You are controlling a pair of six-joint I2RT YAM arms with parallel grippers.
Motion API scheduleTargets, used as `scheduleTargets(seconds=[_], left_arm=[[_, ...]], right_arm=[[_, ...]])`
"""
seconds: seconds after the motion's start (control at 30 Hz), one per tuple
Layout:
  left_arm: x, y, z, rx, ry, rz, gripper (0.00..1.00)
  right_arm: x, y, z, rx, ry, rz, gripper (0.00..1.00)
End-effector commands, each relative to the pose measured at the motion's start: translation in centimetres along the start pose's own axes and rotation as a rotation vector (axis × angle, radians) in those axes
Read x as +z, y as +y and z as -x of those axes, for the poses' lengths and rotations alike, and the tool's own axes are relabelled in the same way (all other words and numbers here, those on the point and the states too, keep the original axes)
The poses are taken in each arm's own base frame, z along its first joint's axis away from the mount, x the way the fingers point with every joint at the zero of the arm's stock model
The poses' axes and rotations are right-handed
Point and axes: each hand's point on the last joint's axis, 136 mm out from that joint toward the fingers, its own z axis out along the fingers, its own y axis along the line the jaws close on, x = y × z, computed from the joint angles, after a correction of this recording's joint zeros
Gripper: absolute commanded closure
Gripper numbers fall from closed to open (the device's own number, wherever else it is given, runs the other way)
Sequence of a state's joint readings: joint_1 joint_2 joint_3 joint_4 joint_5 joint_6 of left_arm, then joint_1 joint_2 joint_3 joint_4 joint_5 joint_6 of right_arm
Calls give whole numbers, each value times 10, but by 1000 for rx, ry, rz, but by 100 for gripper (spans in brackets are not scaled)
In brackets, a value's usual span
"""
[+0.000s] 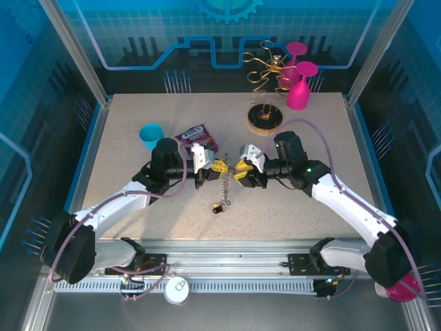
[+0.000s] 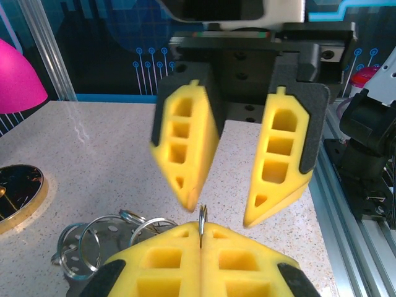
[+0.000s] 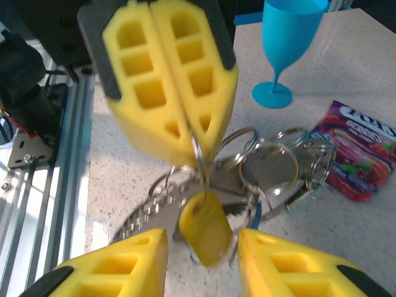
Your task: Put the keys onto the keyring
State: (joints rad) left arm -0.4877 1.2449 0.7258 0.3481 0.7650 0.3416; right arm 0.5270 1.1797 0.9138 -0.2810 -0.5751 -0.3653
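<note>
From above, the left fingers (image 1: 218, 165) and right fingers (image 1: 242, 170) meet over the middle of the tabletop (image 1: 275, 217), and the chain (image 1: 226, 185) trails towards the near edge from between them. In the left wrist view the left fingers are together, clamped on the keyring (image 2: 202, 221), which is seen edge-on. The right fingers stand apart opposite. In the right wrist view the yellow key (image 3: 204, 226) hangs between those parted fingers, with other keys (image 3: 272, 167) beyond. If they close off-centre, the key could swing aside or the ring could twist out of the clamp.

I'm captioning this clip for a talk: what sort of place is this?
Probably a robot test cell, not a home: left arm and right arm bolted at a speckled table, fenced by aluminium posts and blue circuit-pattern panels.
</note>
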Motion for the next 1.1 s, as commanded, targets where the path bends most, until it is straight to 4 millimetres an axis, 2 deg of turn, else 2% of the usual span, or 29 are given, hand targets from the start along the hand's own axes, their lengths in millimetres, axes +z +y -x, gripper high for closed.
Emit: scheduleTargets(seconds=[0.0, 0.07, 0.27, 0.47, 0.67, 0.8, 1.07], left_arm=[[-1, -8, 17, 72, -57, -38, 100], [-1, -9, 18, 73, -58, -43, 100], [-1, -10, 20, 75, -64, -57, 100], [-1, -14, 18, 74, -59, -72, 100], [-1, -14, 17, 74, -56, -72, 100], [-1, -12, 17, 81, -52, -62, 100], [0, -11, 15, 86, -43, -63, 100]], right_arm=[[-11, -1, 0, -76, -1, -66, 67], [-12, 2, 10, -116, -32, -68, 70], [5, 4, 26, -123, -78, 2, 72], [16, 1, 32, -116, -99, 21, 74], [15, 4, 37, -119, -123, 43, 76], [12, 4, 35, -125, -121, 33, 69], [1, 2, 17, -135, -45, 2, 68]])
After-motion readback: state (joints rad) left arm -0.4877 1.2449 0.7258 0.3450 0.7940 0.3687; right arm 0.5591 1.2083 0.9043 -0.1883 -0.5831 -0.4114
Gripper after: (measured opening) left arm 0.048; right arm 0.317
